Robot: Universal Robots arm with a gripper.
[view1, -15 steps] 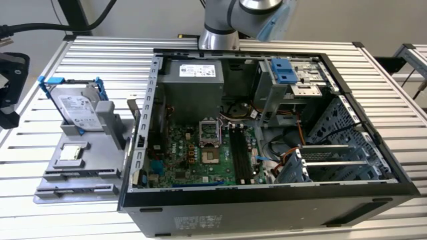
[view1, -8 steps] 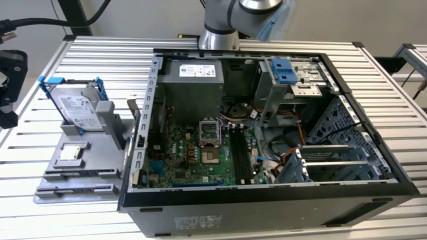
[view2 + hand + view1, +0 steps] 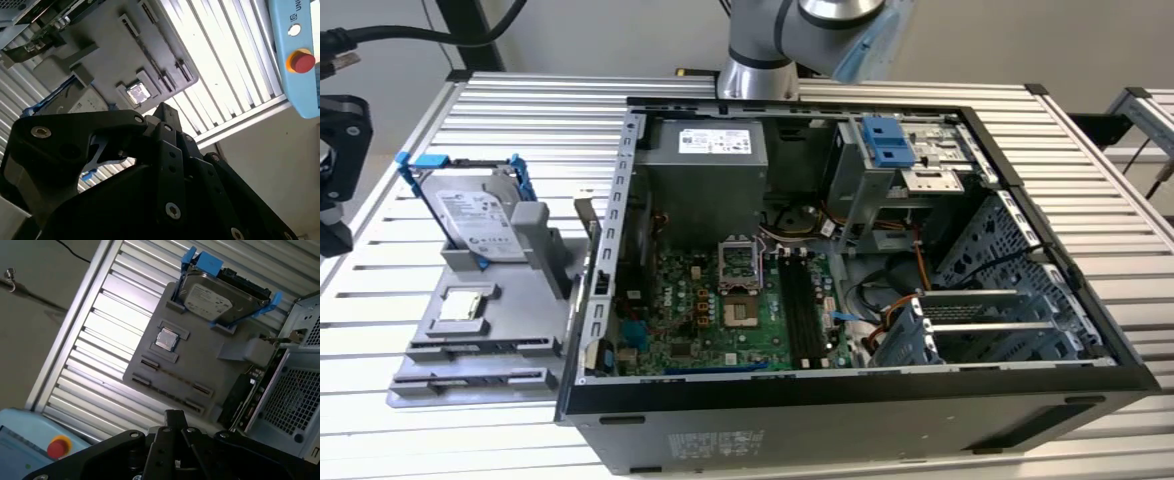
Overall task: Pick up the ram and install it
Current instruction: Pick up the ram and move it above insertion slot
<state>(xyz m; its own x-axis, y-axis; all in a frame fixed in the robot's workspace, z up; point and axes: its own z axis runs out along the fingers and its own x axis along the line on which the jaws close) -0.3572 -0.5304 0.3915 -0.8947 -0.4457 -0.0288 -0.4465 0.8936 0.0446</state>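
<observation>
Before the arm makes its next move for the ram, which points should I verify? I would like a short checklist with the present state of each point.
1. Top of the computer case open, memory slots exposed: ok.
2. Cables off the slots: ok, they lie to the exterior view's right of them.
3. The tool apart from the gray fixture: ok.
4. Hard drive seated in the fixture: ok.
5. Position of the ram confirmed: cannot tell.
6. Slot latches open: cannot tell.
</observation>
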